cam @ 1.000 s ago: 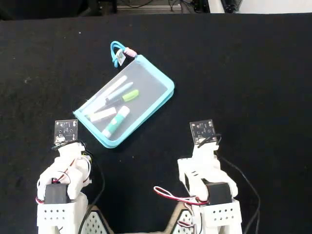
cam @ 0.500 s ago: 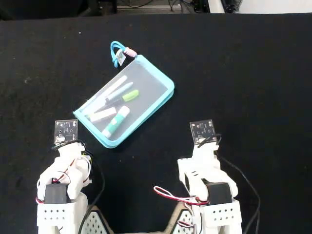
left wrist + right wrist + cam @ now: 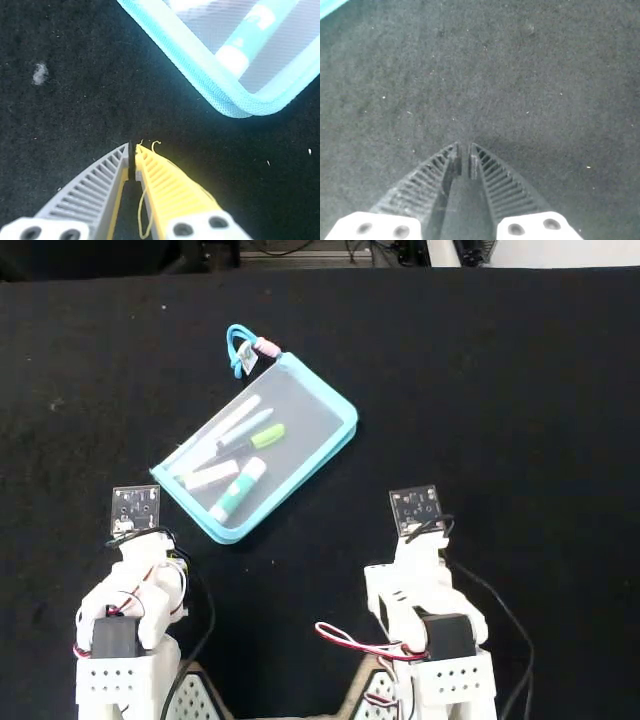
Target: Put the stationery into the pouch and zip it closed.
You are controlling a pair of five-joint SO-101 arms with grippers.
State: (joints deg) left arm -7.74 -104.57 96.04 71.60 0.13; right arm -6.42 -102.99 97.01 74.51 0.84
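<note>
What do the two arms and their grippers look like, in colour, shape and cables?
Both arms, the left arm and the right arm, are white plastic with black motors, red, white and black cables, and a black square board at the wrist. The left gripper has one grey and one yellow ribbed finger; the right gripper has two black ribbed fingers.

- In your left wrist view the pouch [image 3: 210, 92] runs off the frame, so you get just one corner of it.
- A teal-and-white stick [image 3: 245, 42] inside it is cut off too. The mesh veils it, so you cannot tell what kind it is.
- In your right wrist view a teal sliver [image 3: 325, 4] is clipped by the frame's edge, and what it belongs to is unclear.
- From the high view the zip pull [image 3: 265, 345] is too small for you to judge whether the zip is fully shut.
- The left arm's base [image 3: 120, 680] and the right arm's base [image 3: 445, 675] are cut by that view's bottom edge.
</note>
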